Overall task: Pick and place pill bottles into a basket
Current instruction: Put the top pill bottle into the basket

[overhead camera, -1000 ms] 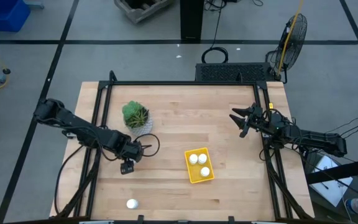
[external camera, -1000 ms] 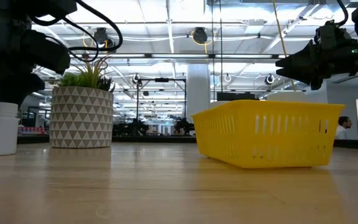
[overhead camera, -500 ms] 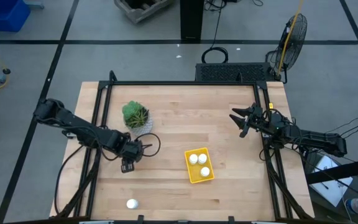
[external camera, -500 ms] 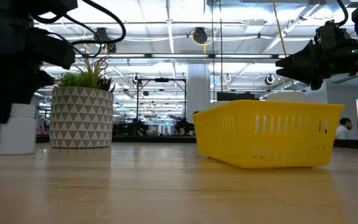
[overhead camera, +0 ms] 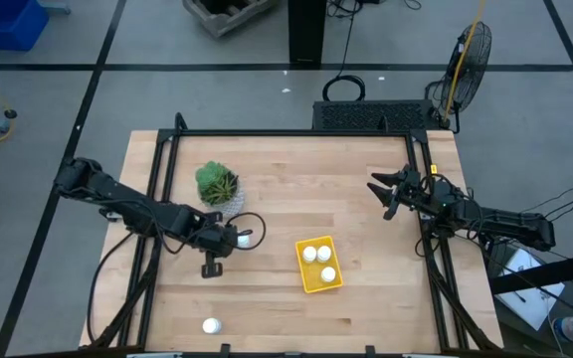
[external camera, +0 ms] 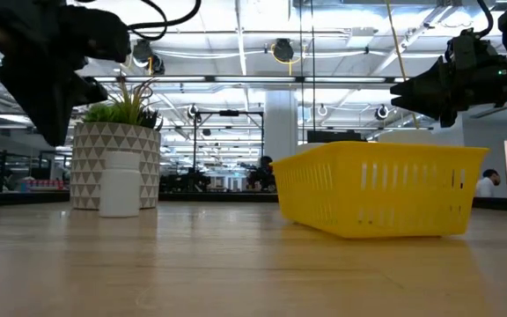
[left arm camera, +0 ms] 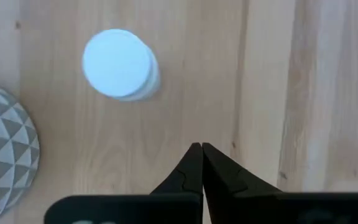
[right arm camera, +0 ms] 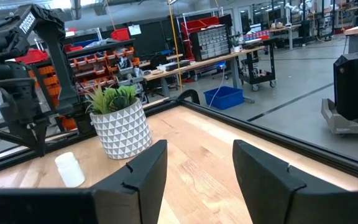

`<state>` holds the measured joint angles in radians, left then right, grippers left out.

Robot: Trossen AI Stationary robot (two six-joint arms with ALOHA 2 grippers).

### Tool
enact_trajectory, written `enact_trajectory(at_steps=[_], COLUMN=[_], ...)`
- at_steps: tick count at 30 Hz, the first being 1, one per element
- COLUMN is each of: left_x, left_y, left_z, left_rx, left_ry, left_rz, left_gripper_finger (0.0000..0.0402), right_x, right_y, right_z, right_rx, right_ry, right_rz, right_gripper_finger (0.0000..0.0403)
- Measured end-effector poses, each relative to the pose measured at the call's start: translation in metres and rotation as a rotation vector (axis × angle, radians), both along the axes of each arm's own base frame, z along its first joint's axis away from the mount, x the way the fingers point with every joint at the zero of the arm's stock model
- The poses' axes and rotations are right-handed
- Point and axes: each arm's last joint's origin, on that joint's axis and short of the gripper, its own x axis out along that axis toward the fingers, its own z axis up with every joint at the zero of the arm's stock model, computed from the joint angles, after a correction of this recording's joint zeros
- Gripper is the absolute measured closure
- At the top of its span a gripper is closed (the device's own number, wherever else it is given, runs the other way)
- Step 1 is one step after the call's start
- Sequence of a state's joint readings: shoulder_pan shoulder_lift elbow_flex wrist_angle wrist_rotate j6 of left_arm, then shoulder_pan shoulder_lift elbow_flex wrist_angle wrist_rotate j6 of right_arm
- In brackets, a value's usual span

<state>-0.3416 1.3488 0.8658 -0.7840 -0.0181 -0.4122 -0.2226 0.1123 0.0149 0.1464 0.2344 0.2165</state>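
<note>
A white pill bottle (overhead camera: 243, 239) (external camera: 120, 183) stands upright on its base on the table, just in front of the white-potted plant (overhead camera: 217, 187). My left gripper (overhead camera: 227, 241) (left arm camera: 197, 149) hovers beside it, pointing steeply down and shut on nothing; the bottle (left arm camera: 118, 64) stands clear of the fingertips. The yellow basket (overhead camera: 334, 283) holds three bottles. Another bottle (overhead camera: 211, 325) stands near the table's near edge. My right gripper (overhead camera: 378, 194) (right arm camera: 194, 168) waits open at the table's right side, level above the wood.
The plant's triangle-patterned pot (external camera: 115, 165) stands right behind the loose bottle. Black frame rails (overhead camera: 162, 199) run along the table's left, far and right sides. Bare wood (overhead camera: 316, 189) lies between the plant, the basket and the right arm.
My left gripper has shut with nothing between its fingers, risen and rolled a little. The bottle that stood between its fingers has slid along the table toward the right, stayed upright, and now stands free in front of the plant pot.
</note>
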Motion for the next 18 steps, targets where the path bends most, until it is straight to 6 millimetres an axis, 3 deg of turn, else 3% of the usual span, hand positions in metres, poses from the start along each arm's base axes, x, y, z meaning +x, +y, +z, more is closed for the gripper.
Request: enact_trajectory(at_steps=[5, 18], left_x=[0.003, 0.026], left_y=[0.001, 0.021], left_z=[0.004, 0.039], left_rx=[-0.005, 0.133], left_ry=[-0.019, -0.166], left_rz=[-0.045, -0.084], left_gripper_finger=[0.0378, 0.0199], right_x=[0.000, 0.000], right_y=[0.000, 0.000], right_z=[0.000, 0.000], right_rx=[0.000, 0.000], right_ry=[0.000, 0.000], right_rz=[0.000, 0.000], right_gripper_finger=[0.0226, 0.0229])
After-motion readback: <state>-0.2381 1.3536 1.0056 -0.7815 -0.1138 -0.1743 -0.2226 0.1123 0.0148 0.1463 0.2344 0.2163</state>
